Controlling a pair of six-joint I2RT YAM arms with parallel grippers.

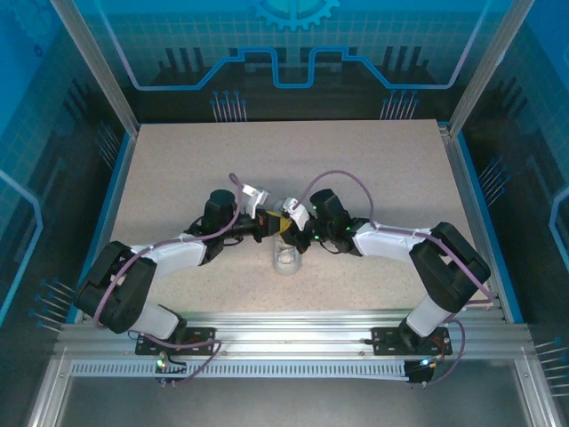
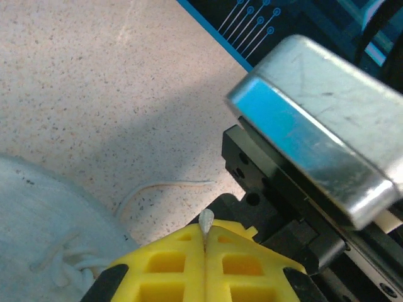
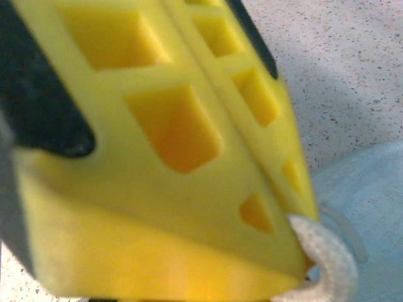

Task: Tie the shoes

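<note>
The small white sneaker [image 1: 286, 258] lies on the table just in front of both grippers, its toe away from the arm bases. My left gripper [image 1: 268, 227] is shut, and the tip of a white lace [image 2: 206, 220] pokes out between its yellow fingers [image 2: 170, 264]. The shoe's upper [image 2: 38, 214] with knotted lacing sits at that view's lower left. My right gripper [image 1: 294, 221] meets the left one above the shoe. Its yellow fingers [image 3: 189, 189] are shut on a thick white lace [image 3: 326, 257], with the shoe [image 3: 368, 201] just beyond.
A loose lace end [image 2: 165, 187] curves over the speckled tabletop [image 1: 267, 160]. The right arm's metal-and-black wrist body [image 2: 315, 138] crowds close to my left gripper. Blue-edged walls [image 1: 116, 178] ring the table.
</note>
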